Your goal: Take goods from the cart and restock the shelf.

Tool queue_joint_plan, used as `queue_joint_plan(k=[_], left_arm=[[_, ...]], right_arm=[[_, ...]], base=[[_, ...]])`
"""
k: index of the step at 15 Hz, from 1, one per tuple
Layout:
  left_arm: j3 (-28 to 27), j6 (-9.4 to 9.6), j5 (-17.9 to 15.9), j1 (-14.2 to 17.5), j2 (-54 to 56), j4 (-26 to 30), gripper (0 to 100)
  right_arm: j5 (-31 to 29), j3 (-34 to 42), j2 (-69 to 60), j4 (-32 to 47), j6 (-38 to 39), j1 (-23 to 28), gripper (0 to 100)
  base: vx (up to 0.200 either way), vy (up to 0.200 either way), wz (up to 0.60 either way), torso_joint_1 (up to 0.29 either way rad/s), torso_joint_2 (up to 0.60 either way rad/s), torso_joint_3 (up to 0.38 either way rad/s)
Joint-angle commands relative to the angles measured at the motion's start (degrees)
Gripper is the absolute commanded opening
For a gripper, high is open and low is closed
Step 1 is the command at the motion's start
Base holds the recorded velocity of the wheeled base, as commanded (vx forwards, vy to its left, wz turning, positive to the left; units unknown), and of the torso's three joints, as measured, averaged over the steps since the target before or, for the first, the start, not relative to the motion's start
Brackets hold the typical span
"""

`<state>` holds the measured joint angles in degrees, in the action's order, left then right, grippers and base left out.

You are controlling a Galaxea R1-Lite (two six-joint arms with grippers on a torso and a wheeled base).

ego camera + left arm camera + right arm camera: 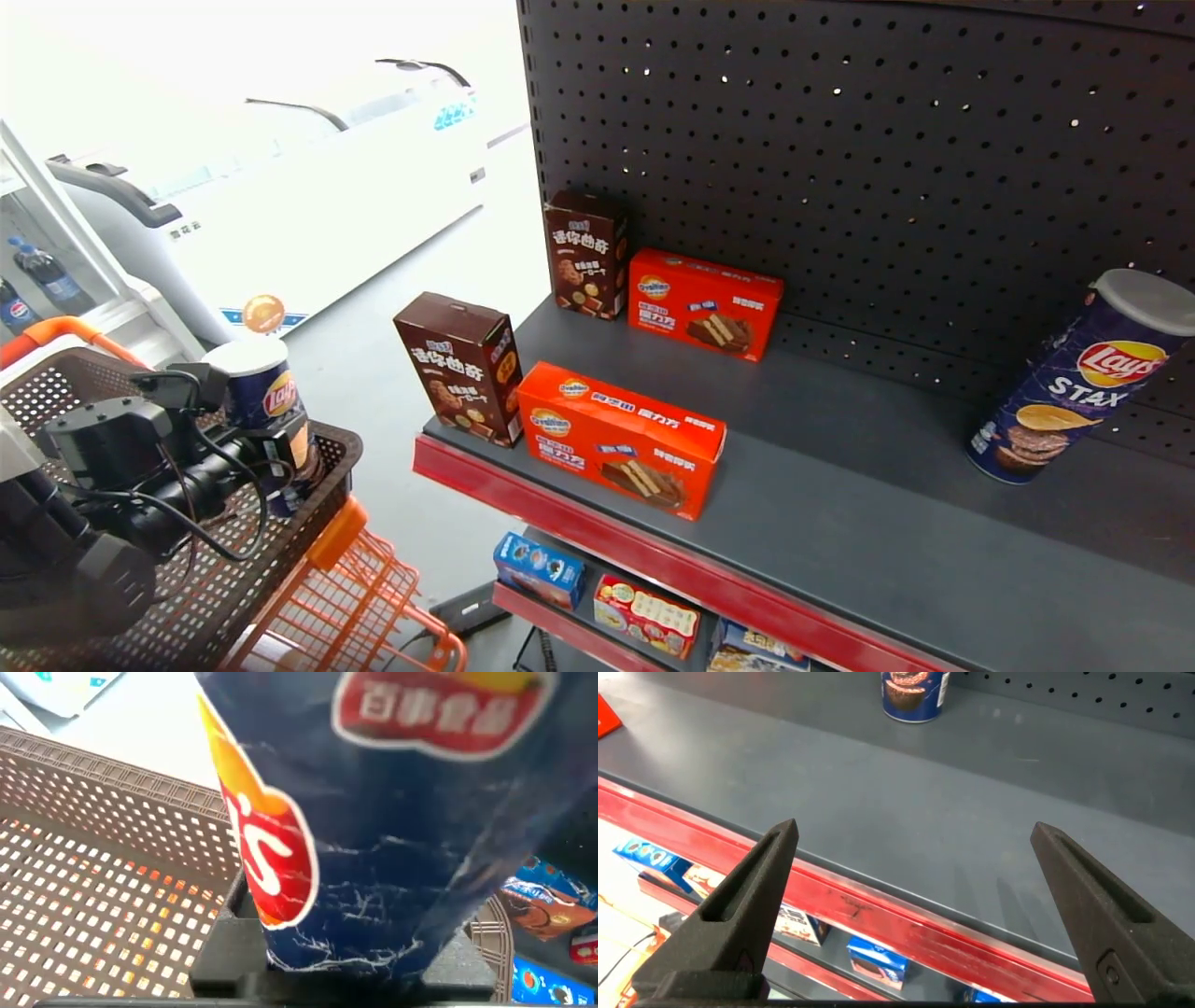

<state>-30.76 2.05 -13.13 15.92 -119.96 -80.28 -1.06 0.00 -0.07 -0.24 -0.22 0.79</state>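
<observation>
My left gripper (pixel 266 446) is shut on a blue chip can (pixel 264 392) with a white lid, holding it upright inside the cart's brown mesh basket (pixel 338 450). In the left wrist view the can (pixel 392 840) is very close, with basket mesh (pixel 103 887) behind it. To the right is the dark grey shelf (pixel 840 523) with a red front strip (pixel 597 523). On it stand two brown cookie boxes (pixel 462 366) (pixel 586 254), two orange boxes (pixel 621 439) (pixel 705 303) and another blue chip can (pixel 1083 373) by the pegboard. My right gripper (pixel 915 835) is open over the shelf's front edge (pixel 906 919), nothing between its fingers.
The orange cart frame (pixel 373 579) stands left of the shelf. A black pegboard (pixel 840 140) backs the shelf. Small boxes (pixel 540 567) sit on the lower shelf. A white chest freezer (pixel 327 187) stands behind the cart. Bare shelf lies between the orange boxes and the far can.
</observation>
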Motion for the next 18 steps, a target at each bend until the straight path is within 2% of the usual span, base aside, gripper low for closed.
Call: queue_joint_plan(k=[1,2,3,5,6,7,9,12,13,14,16,18], left_arm=[[-0.2,0.15,0.0,-0.5,3.4,-0.5,0],[-0.2,0.24,0.0,-0.5,3.9,-0.4,0],[0.6,1.12,2.1,-2.5,7.9,-0.6,0],[2.0,1.12,5.2,-3.3,13.3,0.1,0],[2.5,1.29,5.3,-3.6,16.3,0.6,0],[4.5,2.52,5.4,-3.6,22.3,3.6,0],[7.1,3.49,5.6,-3.6,29.6,5.6,0],[10.5,3.66,5.3,-4.2,37.6,6.4,0],[10.6,3.66,5.2,-5.4,41.1,9.5,0],[12.3,3.4,3.5,-6.1,45.1,11.4,0],[14.0,2.52,1.5,-10.4,51.9,15.2,0],[14.2,1.91,1.4,-15.0,60.9,26.7,0]], right_arm=[[0.0,0.0,0.1,0.0,0.0,0.0,100],[0.0,0.0,0.1,0.0,0.0,0.0,100],[0.0,0.0,0.1,0.0,0.0,0.0,100],[0.0,0.0,0.1,0.0,0.0,0.0,100],[0.0,0.0,0.1,0.0,0.0,0.0,100],[0.0,0.0,0.1,0.0,0.0,0.0,100],[0.0,0.0,0.1,0.0,0.0,0.0,100],[0.0,0.0,0.1,0.0,0.0,0.0,100],[0.0,0.0,0.1,0.0,0.0,0.0,100],[0.0,0.0,0.1,0.0,0.0,0.0,100],[0.0,0.0,0.1,0.0,0.0,0.0,100],[0.0,0.0,0.1,0.0,0.0,0.0,100]], base=[[0.0,0.0,0.0,0.0,0.0,0.0],[0.0,0.0,0.0,0.0,0.0,0.0],[0.0,0.0,0.0,0.0,0.0,0.0],[0.0,0.0,0.0,0.0,0.0,0.0],[0.0,0.0,0.0,0.0,0.0,0.0],[0.0,0.0,0.0,0.0,0.0,0.0],[0.0,0.0,0.0,0.0,0.0,0.0],[0.0,0.0,0.0,0.0,0.0,0.0],[0.0,0.0,0.0,0.0,0.0,0.0],[0.0,0.0,0.0,0.0,0.0,0.0],[0.0,0.0,0.0,0.0,0.0,0.0],[0.0,0.0,0.0,0.0,0.0,0.0]])
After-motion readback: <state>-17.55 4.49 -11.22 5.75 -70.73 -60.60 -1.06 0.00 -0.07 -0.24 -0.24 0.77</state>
